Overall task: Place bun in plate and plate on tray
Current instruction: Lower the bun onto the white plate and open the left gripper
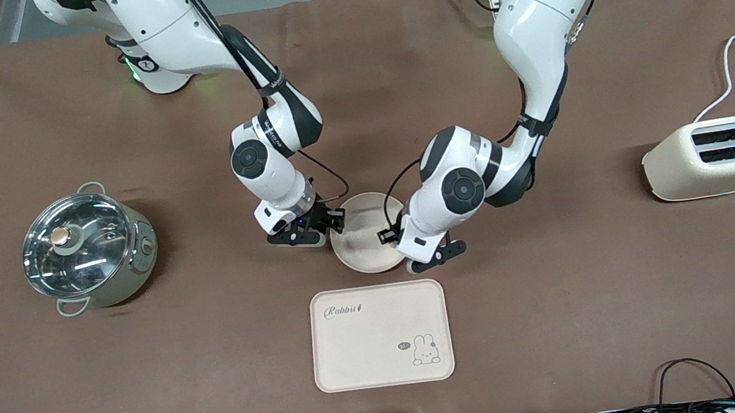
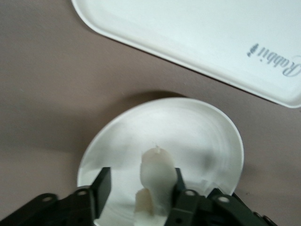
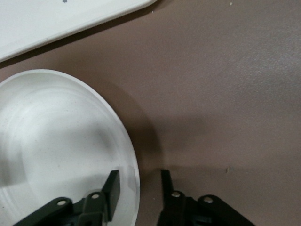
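Observation:
The round cream plate lies mid-table, just farther from the front camera than the Rabbit tray. My left gripper is over the plate's edge toward the left arm's end. In the left wrist view the left gripper is open. The cream-white bun stands in the plate, leaning on one finger. My right gripper is open at the plate's other edge. In the right wrist view its fingers straddle the plate's rim. The bun is hidden in the front view.
A steel pot with a glass lid stands toward the right arm's end. A cream toaster with a white cord stands toward the left arm's end. The tray also shows in the left wrist view and the right wrist view.

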Motion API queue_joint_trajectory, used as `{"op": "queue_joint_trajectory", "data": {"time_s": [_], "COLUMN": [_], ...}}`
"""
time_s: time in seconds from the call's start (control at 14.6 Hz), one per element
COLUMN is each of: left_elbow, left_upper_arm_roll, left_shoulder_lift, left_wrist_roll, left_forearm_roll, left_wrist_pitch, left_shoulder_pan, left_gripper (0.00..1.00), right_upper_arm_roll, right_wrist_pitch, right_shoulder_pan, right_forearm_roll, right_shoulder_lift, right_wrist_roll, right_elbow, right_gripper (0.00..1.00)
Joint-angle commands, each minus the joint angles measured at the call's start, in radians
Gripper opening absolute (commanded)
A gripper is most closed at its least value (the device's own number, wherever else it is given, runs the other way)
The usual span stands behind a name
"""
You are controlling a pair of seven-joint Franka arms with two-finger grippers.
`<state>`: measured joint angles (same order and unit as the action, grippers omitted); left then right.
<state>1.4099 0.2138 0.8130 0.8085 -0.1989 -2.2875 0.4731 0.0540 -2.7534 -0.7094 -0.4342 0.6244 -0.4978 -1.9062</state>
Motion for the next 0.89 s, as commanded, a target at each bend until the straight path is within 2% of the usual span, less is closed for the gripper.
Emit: {"op": "queue_joint_trajectory", "data": {"time_s": [0.0,0.21,0.41,0.48,0.62,0.82], "left_elbow": [-0.023,-0.023,-0.022,-0.025,-0.029,-0.025], "left_upper_arm_roll": [-0.014,-0.017,-0.020,-0.020,-0.010,-0.027], "left_shoulder_lift": [0.005,0.000,-0.003,-0.015,-0.055,-0.156], "left_wrist_roll": [0.026,0.026,0.020,0.017,-0.061,-0.307], "left_forearm_roll": [-0.007,-0.001,0.019,0.082,0.246,0.302], "left_wrist_pitch": [-0.007,-0.006,0.000,0.014,0.136,0.210], "left_shoulder_pan": [0.025,0.025,0.024,0.013,-0.055,-0.140], "left_gripper": [1.00,1.00,1.00,1.00,1.00,1.00], "right_upper_arm_roll": [0.009,0.009,0.009,0.009,0.006,0.004], "right_wrist_pitch": [-0.011,-0.046,-0.066,-0.066,-0.061,-0.054], "right_shoulder_pan": [-0.012,-0.012,-0.012,-0.012,-0.007,-0.010], "right_forearm_roll": [-0.009,-0.009,-0.009,-0.009,-0.015,-0.023], "right_shoulder_lift": [0.003,0.015,0.023,0.021,0.012,-0.025], "right_wrist_roll": [0.010,0.010,0.010,0.010,-0.001,0.001], "right_elbow": [0.001,0.001,0.001,0.001,0.001,-0.001], "right_gripper": [0.18,0.05,0.00,0.00,0.00,0.00]}}
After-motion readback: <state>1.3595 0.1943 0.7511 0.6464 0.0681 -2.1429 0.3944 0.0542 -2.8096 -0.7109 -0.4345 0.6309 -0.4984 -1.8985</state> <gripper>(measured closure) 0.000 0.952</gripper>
